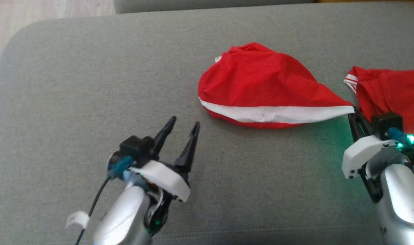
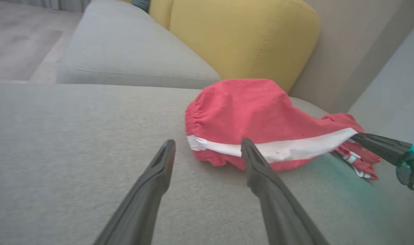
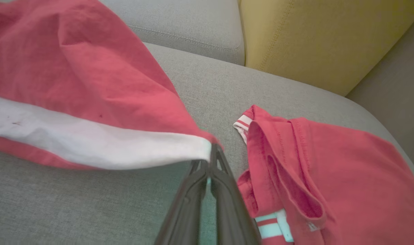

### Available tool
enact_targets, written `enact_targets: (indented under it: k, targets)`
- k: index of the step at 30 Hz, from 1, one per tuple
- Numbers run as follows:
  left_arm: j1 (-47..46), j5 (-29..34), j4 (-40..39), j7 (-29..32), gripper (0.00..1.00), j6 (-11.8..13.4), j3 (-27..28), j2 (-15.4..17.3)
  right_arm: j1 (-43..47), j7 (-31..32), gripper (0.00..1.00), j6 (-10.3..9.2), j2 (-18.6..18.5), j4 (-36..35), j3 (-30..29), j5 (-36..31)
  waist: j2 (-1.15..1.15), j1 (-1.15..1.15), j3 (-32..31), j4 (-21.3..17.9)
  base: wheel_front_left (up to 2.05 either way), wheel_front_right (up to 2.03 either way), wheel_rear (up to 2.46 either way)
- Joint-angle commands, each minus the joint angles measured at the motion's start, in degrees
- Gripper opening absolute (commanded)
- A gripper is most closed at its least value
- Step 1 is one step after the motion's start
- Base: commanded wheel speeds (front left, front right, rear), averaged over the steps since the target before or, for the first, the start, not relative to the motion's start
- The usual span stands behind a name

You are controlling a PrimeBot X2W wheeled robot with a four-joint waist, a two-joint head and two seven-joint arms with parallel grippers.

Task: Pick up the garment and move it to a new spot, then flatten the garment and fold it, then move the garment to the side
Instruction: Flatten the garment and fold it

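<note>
The right fingers (image 3: 224,177) are pressed together on the pointed corner of the garment (image 1: 258,85), pinching it just where its white band ends. From that corner the red cloth stretches out in a taut ridge and sits slightly raised. The wider, gathered end rests on the grey sofa cushion (image 1: 91,85) near its middle. Just to the right of the pinched corner lies a second red piece of clothing (image 1: 394,92). It is crumpled, with red-and-white striped trim, and lies close beside the right fingers. The left fingers (image 1: 190,144) are spread wide and hold nothing. They sit over bare cushion to the left of the garment, apart from it, with the tips pointing toward its gathered end. Behind the cushion stands a yellow backrest (image 2: 244,37), and pale wood floor (image 1: 9,17) shows at the far left.
</note>
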Motion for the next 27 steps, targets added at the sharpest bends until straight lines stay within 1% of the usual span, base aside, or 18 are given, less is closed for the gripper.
enact_targets:
  k: [1, 4, 8, 14, 21, 27]
  targets:
    - [-3.7, -1.2, -0.6, -0.3, 1.0, -0.6, 0.2, 0.4, -0.5, 0.2, 0.0, -0.05, -0.9, -2.5, 1.3, -0.4, 0.0, 0.0, 1.0, -1.0, 0.0, 0.0, 0.0]
    - [-6.6, -2.6, 2.5, -0.3, 1.0, -1.0, -2.0, 0.4, -0.5, 0.6, 0.0, -0.05, -1.1, -3.0, 1.3, -0.8, 0.0, 0.0, 2.0, -2.2, 0.0, 0.0, 0.0]
    - [-10.6, -3.0, 7.6, -0.3, 1.0, -0.6, -3.4, 0.4, -0.9, 0.8, 0.0, -0.05, -0.9, -3.3, -1.1, -2.3, 0.0, 0.0, 3.6, -3.9, 0.0, 0.0, 0.0]
    - [-15.5, -3.6, 13.6, -0.3, 1.0, -0.9, -5.8, 0.4, -2.1, 0.7, 0.0, -0.05, 1.0, -3.4, -2.9, -4.3, 0.0, 0.0, 6.1, -5.9, 0.0, 0.0, 0.0]
    - [-19.8, -1.1, 19.7, -0.3, 1.0, -1.6, -7.9, 0.5, -3.7, 0.1, 0.0, -0.05, 2.5, -2.7, -2.7, -4.6, 0.0, 0.0, 7.9, -7.6, 0.0, 0.0, 0.0]
    - [-20.4, -0.2, 20.4, -0.3, 1.0, -1.9, -7.4, 0.5, -4.0, -0.2, 0.0, -0.05, 2.6, -2.2, -3.0, -4.5, 0.0, 0.0, 8.2, -7.8, 0.0, 0.0, 0.0]
